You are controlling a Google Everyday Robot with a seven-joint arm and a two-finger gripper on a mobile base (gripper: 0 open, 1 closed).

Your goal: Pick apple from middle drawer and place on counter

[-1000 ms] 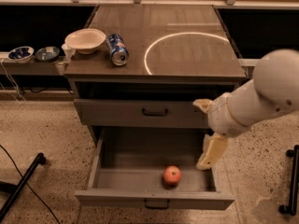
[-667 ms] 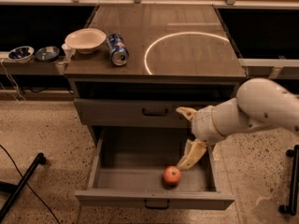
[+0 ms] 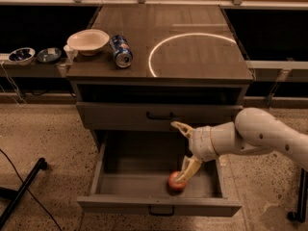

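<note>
We see the apple (image 3: 176, 183) lying near the front of the open middle drawer (image 3: 120, 204), right of centre. Our pincer (image 3: 177, 152) hangs over it with its fingers spread wide, the lower one touching the apple's top. Above, the surface (image 3: 202, 61) carries a white bowl (image 3: 87, 41) and a can (image 3: 120, 51).

No readable text or labels.
</note>
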